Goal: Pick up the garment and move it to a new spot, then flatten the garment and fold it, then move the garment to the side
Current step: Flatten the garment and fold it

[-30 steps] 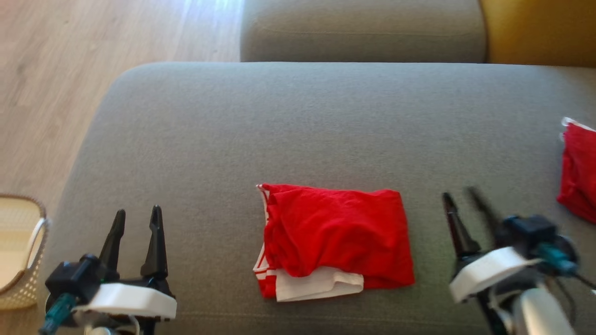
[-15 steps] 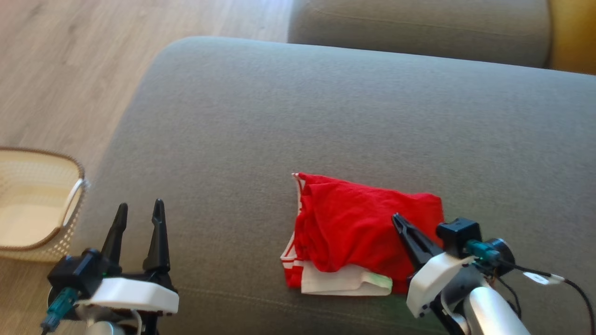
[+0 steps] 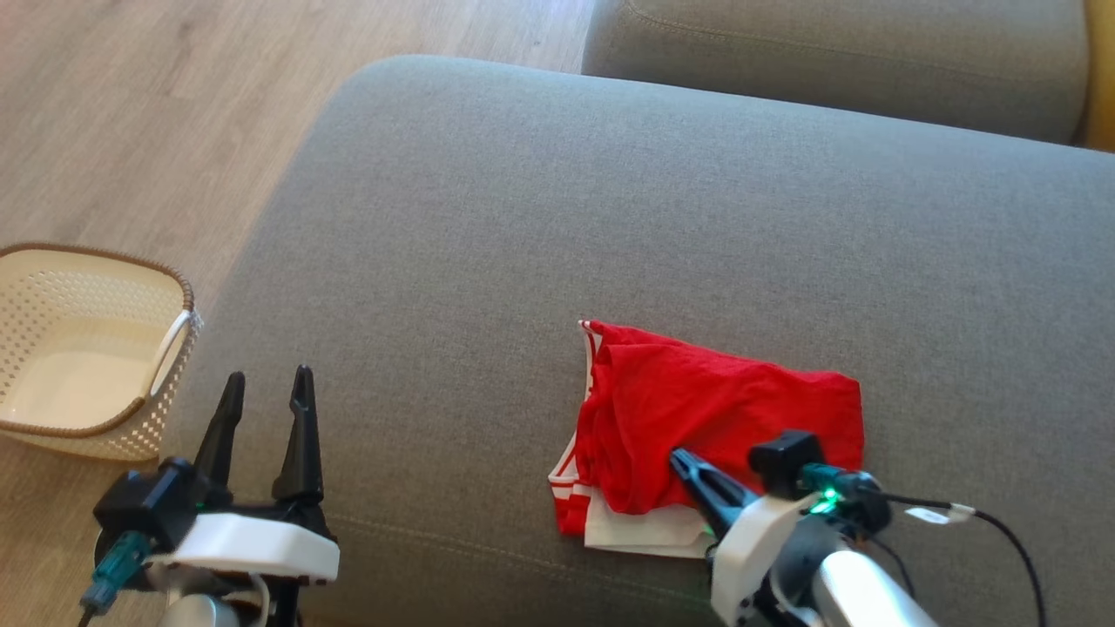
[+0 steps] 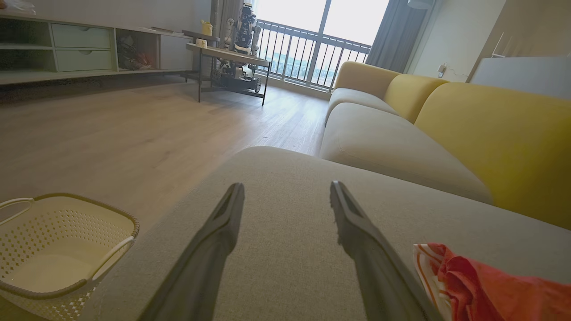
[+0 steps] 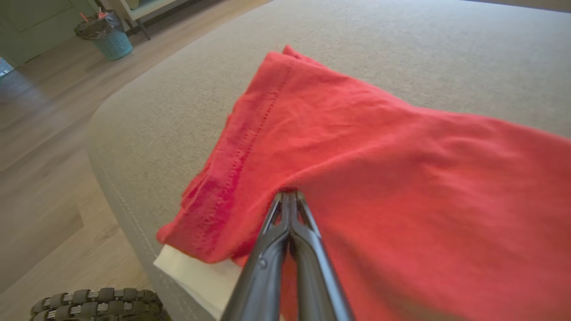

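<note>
**Risk: single-layer pinch**

The right gripper has its fingers closed together on nothing, their tips against the top red layer, at the near edge of the garment, which lies folded on the grey sofa cushion. Lifting by that one layer would likely unfold the stack. The right forearm reaches in low from the front. The left gripper hovers with fingers apart, well left of the garment.

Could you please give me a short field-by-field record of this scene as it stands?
garment: red with white trim, folded, lying on the grey sofa cushion
right gripper: shut and empty, tips against the garment
left gripper: open, over the cushion edge, holding nothing
basket: cream, on the floor at the robot's left, beside the cushion
</note>
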Controlling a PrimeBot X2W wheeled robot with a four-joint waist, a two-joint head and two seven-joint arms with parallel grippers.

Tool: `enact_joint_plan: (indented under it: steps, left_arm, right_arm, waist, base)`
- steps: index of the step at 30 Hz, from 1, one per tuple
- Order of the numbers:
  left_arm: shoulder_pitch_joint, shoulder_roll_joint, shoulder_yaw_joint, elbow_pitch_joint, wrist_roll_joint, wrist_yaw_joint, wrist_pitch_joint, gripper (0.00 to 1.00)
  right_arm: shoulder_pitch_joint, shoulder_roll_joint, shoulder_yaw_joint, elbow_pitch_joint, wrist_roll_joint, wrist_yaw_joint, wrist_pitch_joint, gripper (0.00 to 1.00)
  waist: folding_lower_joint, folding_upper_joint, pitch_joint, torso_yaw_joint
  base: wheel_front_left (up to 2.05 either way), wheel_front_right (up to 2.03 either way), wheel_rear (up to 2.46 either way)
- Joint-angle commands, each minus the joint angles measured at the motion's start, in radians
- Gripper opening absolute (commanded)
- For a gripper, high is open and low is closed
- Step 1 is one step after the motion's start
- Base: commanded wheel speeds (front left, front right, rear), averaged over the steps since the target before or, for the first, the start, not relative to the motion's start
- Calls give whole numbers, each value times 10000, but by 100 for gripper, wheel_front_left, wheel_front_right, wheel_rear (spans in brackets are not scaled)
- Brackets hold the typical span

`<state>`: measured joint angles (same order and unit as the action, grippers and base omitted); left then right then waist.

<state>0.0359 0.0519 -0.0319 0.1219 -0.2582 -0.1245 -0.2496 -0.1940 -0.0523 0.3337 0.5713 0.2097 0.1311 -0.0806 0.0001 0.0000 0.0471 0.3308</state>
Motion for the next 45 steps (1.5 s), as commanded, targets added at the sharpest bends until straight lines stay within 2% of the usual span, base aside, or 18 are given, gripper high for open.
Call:
enact_joint_plan:
  steps: [1,7,18,21,29,39,45]
  left_arm:
    - [-407,86,331,-331,-13,-61,-122,100]
    - [-525,78,155,-334,-32,-61,-122,100]
    - [-545,131,110,-229,-64,-61,-122,100]
    - [-526,125,123,-221,-58,-61,-122,100]
    - [-605,86,73,-276,-106,-61,-122,100]
    - [-974,68,-39,-199,-164,-61,-122,100]
    - [-932,65,107,-155,-133,-61,-122,100]
  right_arm:
    - [-405,20,461,-243,155,-4,-51,0]
    - [-693,20,1255,159,415,-4,247,0]
    - [-1564,20,2022,787,1339,-4,-202,0]
    - [-1643,20,1925,822,1306,-4,-327,0]
    - [-2188,20,660,1214,809,-4,-839,0]
    - [-2865,20,735,2496,695,-4,-997,0]
    - [-3043,20,1010,2705,1033,-4,-1389,0]
  waist:
    - [-1,0,-14,2]
    - [-1,0,86,93]
    - [-1,0,124,353]
    - [-1,0,99,353]
    - [-1,0,278,401]
    - [-1,0,618,626]
    - [-1,0,414,398]
  base:
    - [0,0,0]
    - [0,0,0]
    - [0,0,0]
    - [0,0,0]
    - [0,0,0]
    - [0,0,0]
    - [0,0,0]
